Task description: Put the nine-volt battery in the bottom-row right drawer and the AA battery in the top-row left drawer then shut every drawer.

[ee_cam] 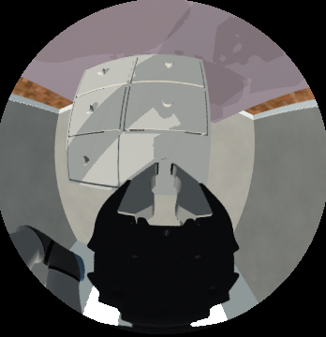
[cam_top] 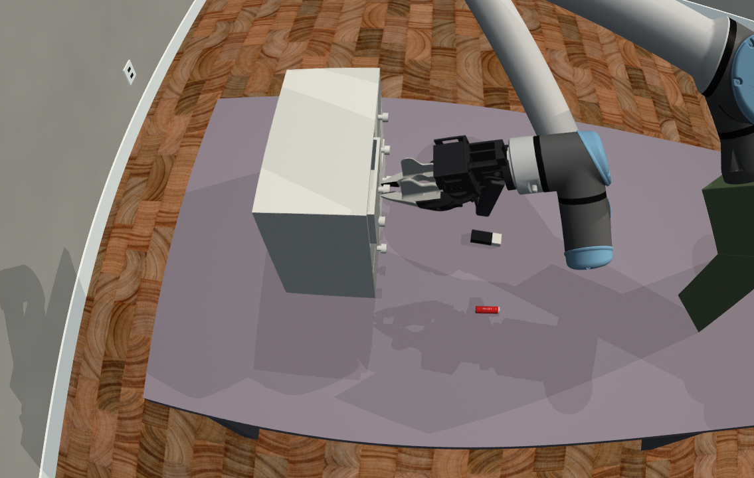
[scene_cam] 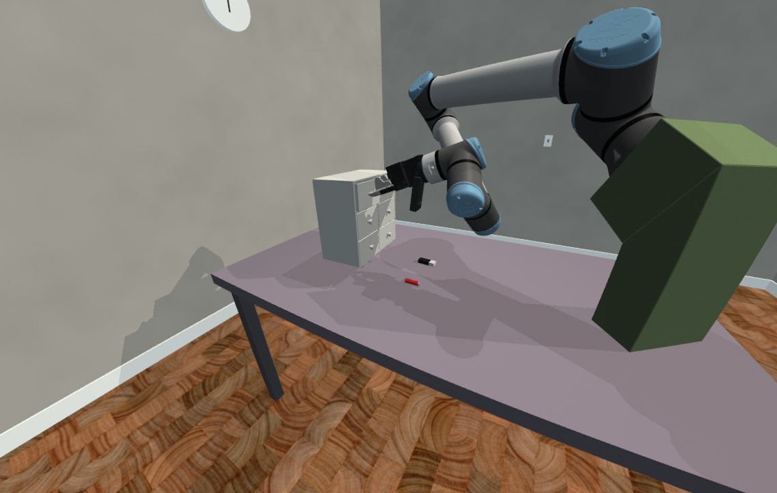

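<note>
White knob [cam_top: 384, 188] [ee_cam: 165, 162] pinched, our tool [cam_top: 383, 186] [scene_cam: 370, 194] [ee_cam: 164, 164] stands narrow, upper centre in the top view; AA battery [cam_top: 487, 309] [scene_cam: 411, 281] lies lower right of it. Exterior, left of centre: we should draw the drawer [scene_cam: 364, 188] [ee_cam: 139, 151] gently, never fully out. Wrist, centre: we pull straight.

So the white chest [cam_top: 317, 139] is on the purple tabletop [cam_top: 218, 350], and the claw [cam_top: 383, 188] is right at one of its knobs. The black-and-white nine-volt [cam_top: 485, 238] and little red AA [cam_top: 487, 309] are just lying out front.
</note>
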`<state>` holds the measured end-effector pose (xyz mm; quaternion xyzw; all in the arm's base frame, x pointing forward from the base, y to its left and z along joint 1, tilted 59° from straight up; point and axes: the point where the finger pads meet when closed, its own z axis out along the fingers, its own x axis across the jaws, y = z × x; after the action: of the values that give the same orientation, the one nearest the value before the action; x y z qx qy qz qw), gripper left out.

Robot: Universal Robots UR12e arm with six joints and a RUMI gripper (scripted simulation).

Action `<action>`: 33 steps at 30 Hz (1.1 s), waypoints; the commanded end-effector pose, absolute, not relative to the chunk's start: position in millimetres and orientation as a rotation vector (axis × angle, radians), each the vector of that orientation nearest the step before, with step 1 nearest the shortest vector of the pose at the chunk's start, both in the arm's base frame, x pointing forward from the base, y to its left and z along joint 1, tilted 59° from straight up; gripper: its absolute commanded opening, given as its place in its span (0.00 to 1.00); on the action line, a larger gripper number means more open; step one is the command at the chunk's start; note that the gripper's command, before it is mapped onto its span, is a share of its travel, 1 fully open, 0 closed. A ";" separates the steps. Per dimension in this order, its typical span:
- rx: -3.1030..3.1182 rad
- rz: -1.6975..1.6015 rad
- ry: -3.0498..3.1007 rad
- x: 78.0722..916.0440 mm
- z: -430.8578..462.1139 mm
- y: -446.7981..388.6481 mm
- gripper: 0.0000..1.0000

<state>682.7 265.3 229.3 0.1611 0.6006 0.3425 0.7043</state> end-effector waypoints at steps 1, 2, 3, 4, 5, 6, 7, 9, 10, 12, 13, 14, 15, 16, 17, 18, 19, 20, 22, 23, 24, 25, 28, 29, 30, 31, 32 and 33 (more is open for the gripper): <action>0.358 0.762 1.336 680.3 228.5 264.7 0.07; 0.358 0.762 1.336 680.3 228.5 264.7 0.07; 0.358 0.762 1.336 680.3 228.5 264.7 0.07; 0.358 0.762 1.336 679.9 228.3 264.4 0.07; 0.358 0.762 1.336 679.4 228.0 264.2 0.07; 0.358 0.762 1.336 678.9 227.8 263.9 0.07; 0.358 0.762 1.336 678.4 227.5 263.7 0.07; 0.358 0.762 1.336 677.4 227.0 263.2 0.07; 0.358 0.762 1.336 676.9 226.7 262.9 0.07; 0.358 0.762 1.336 675.9 226.1 262.3 0.07; 0.358 0.762 1.336 675.4 225.9 262.1 0.07; 0.358 0.762 1.336 674.8 225.6 261.8 0.07; 0.358 0.762 1.336 674.3 225.3 261.5 0.07; 0.358 0.762 1.336 673.7 225.0 261.2 0.07; 0.358 0.762 1.336 673.2 224.7 260.9 0.07; 0.358 0.762 1.336 672.6 224.4 260.6 0.07; 0.358 0.762 1.336 672.6 224.4 260.6 0.07; 0.358 0.762 1.336 672.6 224.4 260.6 0.07; 0.358 0.762 1.336 671.5 223.8 260.0 0.07; 0.358 0.762 1.336 670.9 223.5 259.7 0.07; 0.358 0.762 1.336 670.3 223.1 259.4 0.07; 0.358 0.762 1.336 669.7 222.8 259.1 0.07; 0.358 0.762 1.336 668.0 221.9 258.2 0.07; 0.358 0.762 1.336 667.4 221.6 257.9 0.07; 0.358 0.762 1.336 666.8 221.2 257.6 0.07; 0.358 0.762 1.336 666.2 220.9 257.3 0.07; 0.358 0.762 1.336 665.6 220.6 257.0 0.07; 0.358 0.762 1.336 665.0 220.3 256.7 0.07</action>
<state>667.5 257.3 221.2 0.1611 0.6006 0.3425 0.7043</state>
